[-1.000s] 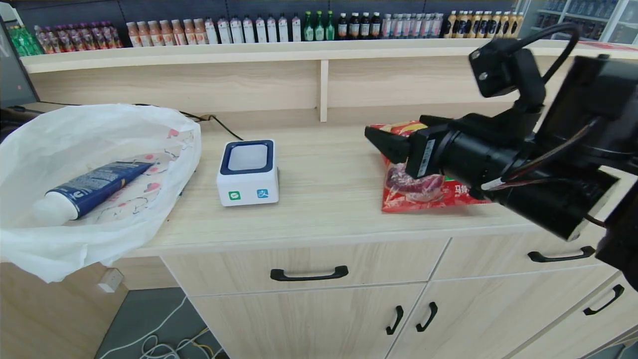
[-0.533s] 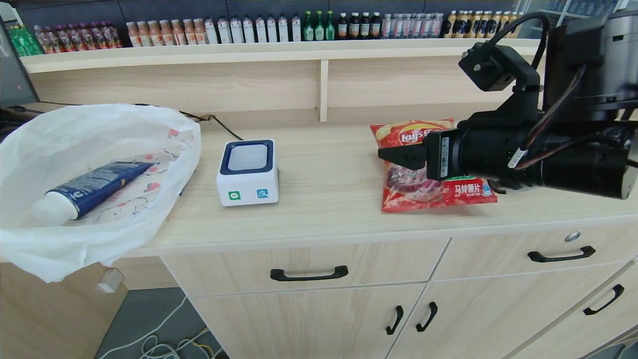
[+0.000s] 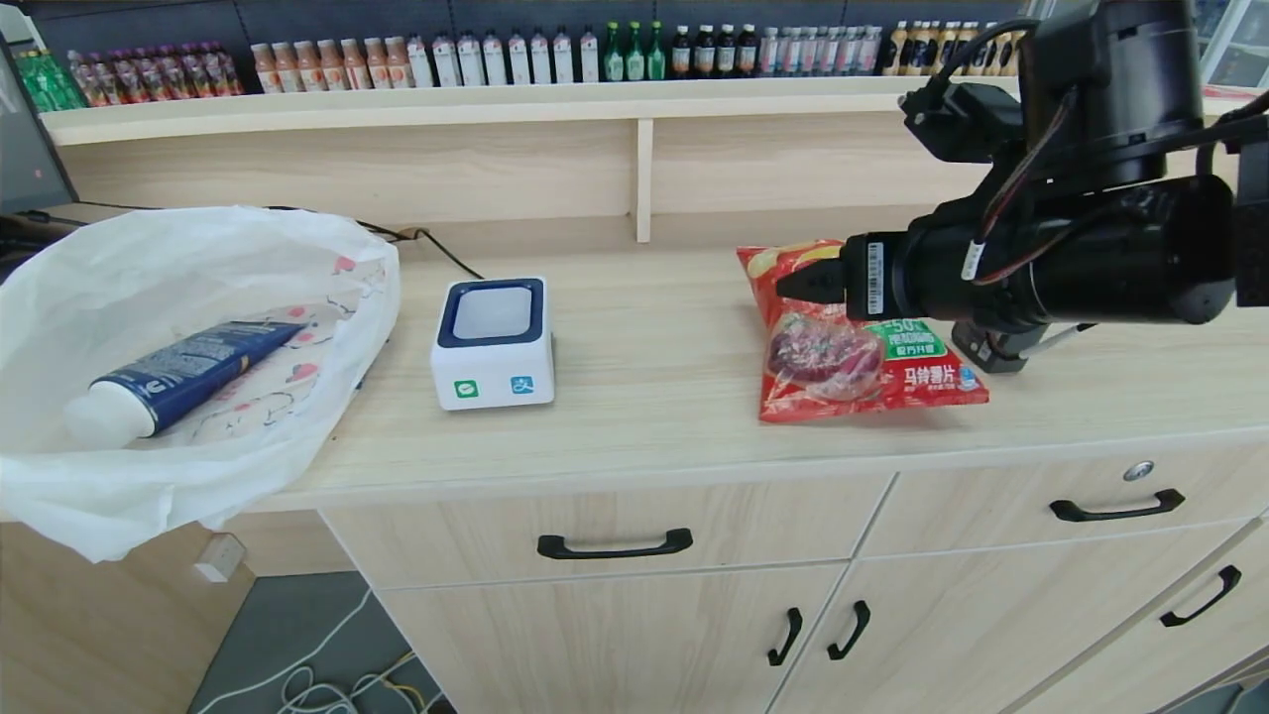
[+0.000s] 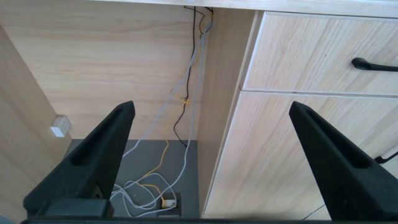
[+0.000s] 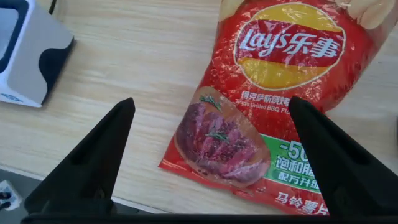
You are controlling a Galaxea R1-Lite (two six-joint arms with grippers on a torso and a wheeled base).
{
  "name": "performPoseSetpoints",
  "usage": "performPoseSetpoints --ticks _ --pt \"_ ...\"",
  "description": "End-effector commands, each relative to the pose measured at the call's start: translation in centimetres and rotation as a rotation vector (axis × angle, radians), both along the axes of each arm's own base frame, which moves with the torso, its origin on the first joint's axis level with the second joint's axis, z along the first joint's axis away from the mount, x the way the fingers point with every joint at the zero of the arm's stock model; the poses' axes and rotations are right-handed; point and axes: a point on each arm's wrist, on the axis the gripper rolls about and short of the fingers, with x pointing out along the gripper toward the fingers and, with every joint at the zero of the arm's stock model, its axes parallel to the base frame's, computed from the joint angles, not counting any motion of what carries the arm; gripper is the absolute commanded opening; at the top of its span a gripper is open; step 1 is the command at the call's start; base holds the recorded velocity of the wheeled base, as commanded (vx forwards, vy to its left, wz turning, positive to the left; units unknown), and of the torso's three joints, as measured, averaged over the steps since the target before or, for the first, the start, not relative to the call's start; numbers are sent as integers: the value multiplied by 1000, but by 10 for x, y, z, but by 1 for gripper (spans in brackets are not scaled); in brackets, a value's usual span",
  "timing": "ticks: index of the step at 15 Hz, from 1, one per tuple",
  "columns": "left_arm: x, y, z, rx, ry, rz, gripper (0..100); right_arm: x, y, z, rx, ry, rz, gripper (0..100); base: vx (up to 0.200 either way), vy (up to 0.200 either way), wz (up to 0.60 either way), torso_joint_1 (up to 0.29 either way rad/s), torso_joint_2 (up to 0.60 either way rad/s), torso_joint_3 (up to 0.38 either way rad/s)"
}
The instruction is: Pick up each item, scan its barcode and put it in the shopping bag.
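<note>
Head view: my right fingers (image 3: pixel 808 286) hang over the upper half of the chip bag (image 3: pixel 863 367), tips pointing along the desk (image 3: pixel 654 416) toward the scanner (image 3: pixel 493 340). From this angle I can't tell how wide they are spread or how much air is under them. The chip bag lies flat with its printed front up, partly under the fingers and well apart from the scanner. The shopping bag (image 3: pixel 337 258) gapes beyond the scanner, with a blue tube (image 3: pixel 183 375) inside it.

Left wrist view: my left fingers (image 4: pixel 93 168) are spread wide and hold nothing. They hang below the desk's edge, facing the cabinet side and some floor cables (image 4: pixel 158 186).

Right wrist view: here the right fingers (image 5: pixel 93 162) are clearly spread wide and empty. The chip bag (image 5: pixel 273 93) lies between and beneath them, and the scanner (image 5: pixel 28 53) sits out past one finger.

I judge the pick is the step in hand. I would come straight down and keep the bag centred between the fingers. I'd close slowly, since the bag looks puffy and slippery and a hard squeeze could burst it or make it squirt out. I see no barcode on the front, so it is probably on the back, and I'd grip so that side can be turned to the scanner's window.
</note>
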Motion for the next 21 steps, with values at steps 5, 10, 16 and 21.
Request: performPoseSetpoints --ticks 5,10,16,21 --pt "0 0 0 0 -1 0 100 32 7 -18 -69 14 -145 100 0 0 0 0 0 0" --pt "0 0 0 0 -1 0 100 33 8 -18 -64 2 -207 100 0 0 0 0 0 0" --pt "0 0 0 0 -1 0 100 43 17 -33 -94 29 -222 100 0 0 0 0 0 0" --pt "0 0 0 0 -1 0 100 50 24 -32 -83 19 -214 100 0 0 0 0 0 0"
